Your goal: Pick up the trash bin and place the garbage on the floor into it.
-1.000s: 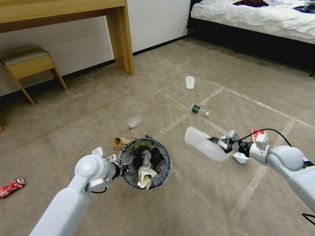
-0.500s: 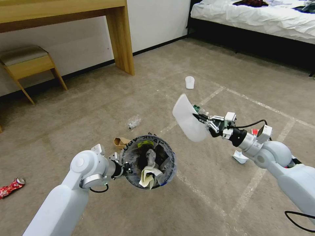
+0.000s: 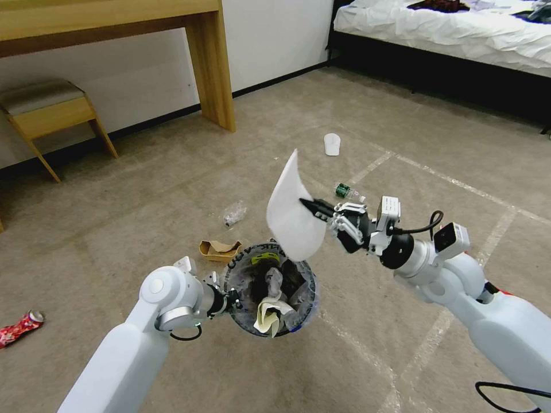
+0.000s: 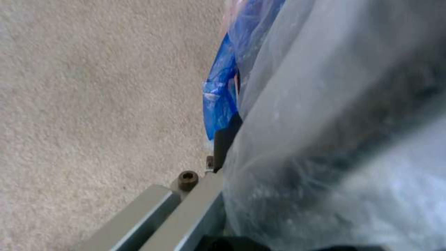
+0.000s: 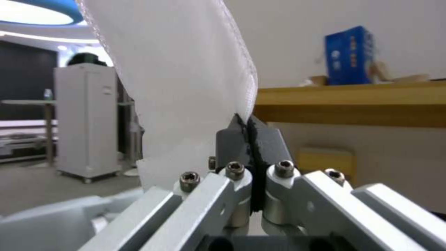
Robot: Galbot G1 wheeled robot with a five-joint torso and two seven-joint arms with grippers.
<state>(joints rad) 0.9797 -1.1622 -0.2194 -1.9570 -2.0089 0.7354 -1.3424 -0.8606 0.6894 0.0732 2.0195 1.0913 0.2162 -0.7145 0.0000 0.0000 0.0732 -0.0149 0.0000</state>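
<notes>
Trash bin (image 3: pixel 270 287) held off the floor (image 3: pixel 172 189) by left gripper (image 3: pixel 232 299), fingers clamped on its left rim; clear liner and blue edge press against the finger (image 4: pixel 225 139) in left wrist view. Bin already holds crumpled paper. Right gripper (image 3: pixel 310 207) above bin, just beyond its far rim, pinched tight on edge of a white slipper (image 3: pixel 293 212) hanging over the opening. Beyond bin on floor: cardboard piece (image 3: pixel 218 248), crushed clear bottle (image 3: pixel 234 213), green-label bottle (image 3: pixel 348 192), second slipper (image 3: pixel 332 143).
</notes>
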